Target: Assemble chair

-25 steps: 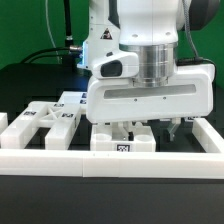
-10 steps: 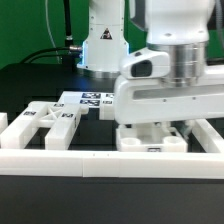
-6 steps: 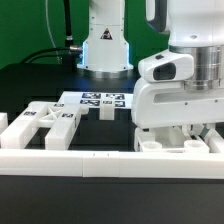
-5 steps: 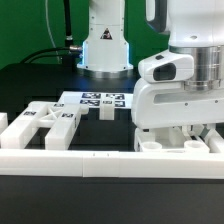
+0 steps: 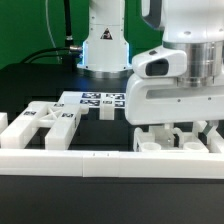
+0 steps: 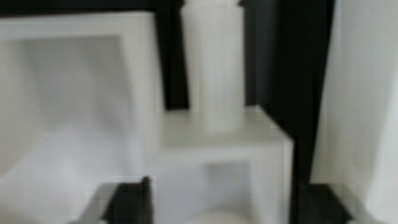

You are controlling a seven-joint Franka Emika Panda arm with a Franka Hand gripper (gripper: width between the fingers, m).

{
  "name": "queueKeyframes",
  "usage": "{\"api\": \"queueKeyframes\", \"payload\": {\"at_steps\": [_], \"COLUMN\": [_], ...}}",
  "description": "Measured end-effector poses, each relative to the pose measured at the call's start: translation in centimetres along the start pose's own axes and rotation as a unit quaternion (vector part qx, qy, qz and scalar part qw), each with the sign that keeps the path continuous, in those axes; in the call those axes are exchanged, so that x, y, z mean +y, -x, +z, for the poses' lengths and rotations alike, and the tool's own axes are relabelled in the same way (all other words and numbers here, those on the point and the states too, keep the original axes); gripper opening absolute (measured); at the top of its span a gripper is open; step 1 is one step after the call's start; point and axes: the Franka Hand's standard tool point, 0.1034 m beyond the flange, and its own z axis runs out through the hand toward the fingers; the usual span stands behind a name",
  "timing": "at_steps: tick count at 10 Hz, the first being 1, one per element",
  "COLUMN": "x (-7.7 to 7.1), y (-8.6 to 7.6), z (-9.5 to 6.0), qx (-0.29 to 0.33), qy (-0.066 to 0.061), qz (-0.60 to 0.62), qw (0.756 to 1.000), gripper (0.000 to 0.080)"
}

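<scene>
My gripper (image 5: pixel 182 128) is low at the exterior view's right, just behind the front rail. Its dark fingers (image 6: pixel 130 203) stand on either side of a white chair part (image 5: pixel 165 142), a blocky piece with round pegs, and are opening to let it go. In the wrist view that part (image 6: pixel 226 160) shows as a cube-like block with a long narrow stem and fills the gap between the fingers. More chair parts, cut-out frames (image 5: pixel 42 120) with tags, lie at the exterior view's left. A small white block (image 5: pixel 107 111) stands near the middle.
The long white border rail (image 5: pixel 90 160) runs along the front, with side walls at both ends. The marker board (image 5: pixel 100 99) lies behind the middle. The arm's base (image 5: pixel 105 45) stands at the back. In the wrist view a white frame (image 6: pixel 71 110) belongs to the same chair part.
The gripper slid with the chair part along the front rail from the middle to the exterior view's right. In the last half second the hand rose slightly; the part stayed low.
</scene>
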Motion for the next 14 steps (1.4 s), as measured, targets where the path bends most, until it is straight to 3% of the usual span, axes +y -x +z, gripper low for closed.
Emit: {"api": "queueKeyframes", "payload": {"at_steps": [1, 2, 3, 6, 8, 12, 14], "x": [0.4, 0.8, 1.3, 3.4, 4.7, 4.6, 5.3], "y": [-0.2, -0.3, 0.0, 3.5, 6.8, 7.1, 10.0], "z": [-0.7, -2.0, -3.6, -5.2, -4.5, -4.2, -3.4], "qx": [0.004, 0.011, 0.016, 0.018, 0.024, 0.017, 0.016], "qy": [0.0, -0.003, -0.003, 0.005, 0.012, 0.011, 0.012], "qz": [-0.002, 0.001, -0.001, -0.013, -0.008, -0.009, 0.0], "qw": [1.0, 1.0, 1.0, 1.0, 1.0, 1.0, 1.0], "gripper": [0.0459, 0.0603, 0.0635, 0.0647, 0.0648, 0.0648, 0.0648]}}
